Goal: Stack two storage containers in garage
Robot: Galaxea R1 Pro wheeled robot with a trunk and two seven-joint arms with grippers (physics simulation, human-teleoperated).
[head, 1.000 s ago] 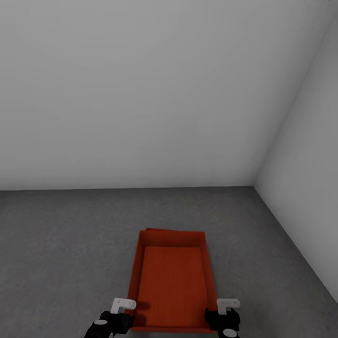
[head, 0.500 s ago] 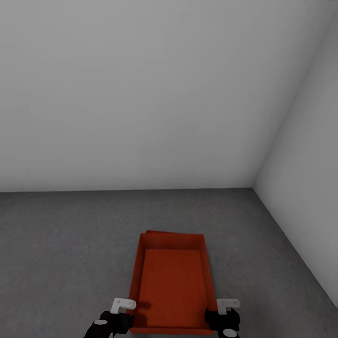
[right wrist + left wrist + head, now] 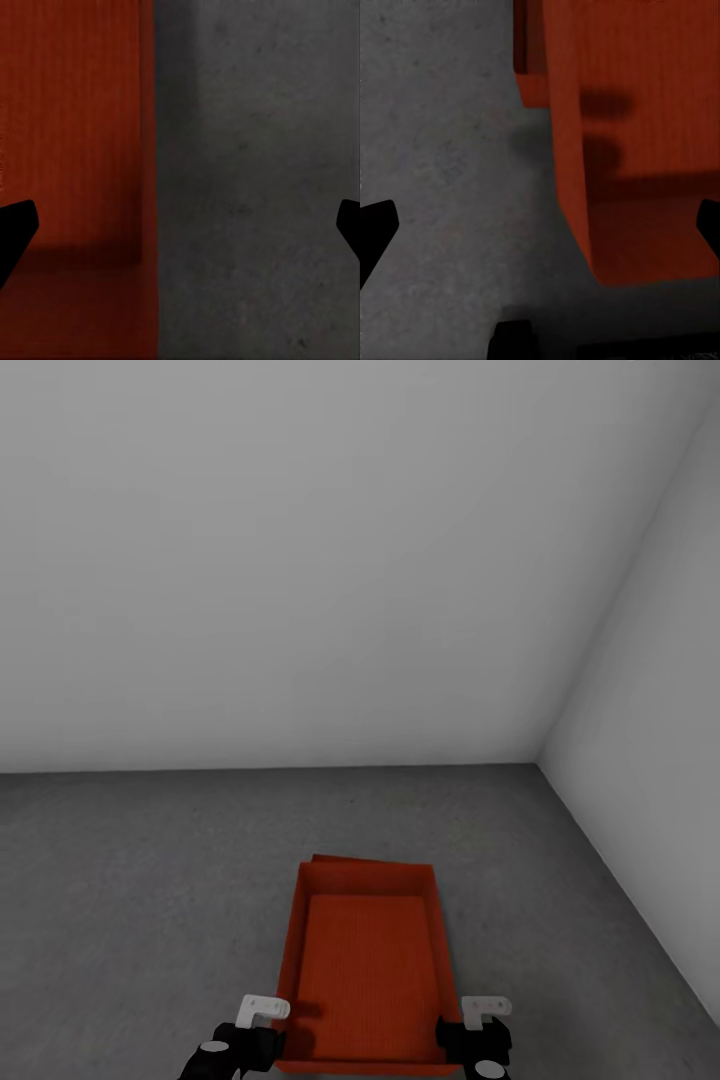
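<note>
Two orange-red storage containers sit on the garage's dark grey floor (image 3: 150,880) near a wall corner. The upper container (image 3: 365,970) rests in the lower one, whose rim (image 3: 345,859) peeks out slightly askew at the far end. My left gripper (image 3: 270,1030) hangs open over the upper container's near left corner, and its side wall (image 3: 574,172) stands between the spread fingers. A corner of the lower container (image 3: 531,67) sticks out beneath. My right gripper (image 3: 478,1028) is open too, straddling the right wall (image 3: 148,150), with container bottom (image 3: 71,135) on one side and floor (image 3: 255,187) on the other.
Plain white walls (image 3: 300,560) meet in a corner at the far right (image 3: 540,755), roughly a container's length beyond the stack. The right wall (image 3: 650,760) runs back toward me along the floor's right side. Bare concrete stretches to the left.
The whole picture has slid down a little, so the camera has moved. The containers lie as before and both grippers stay open at the near corners.
</note>
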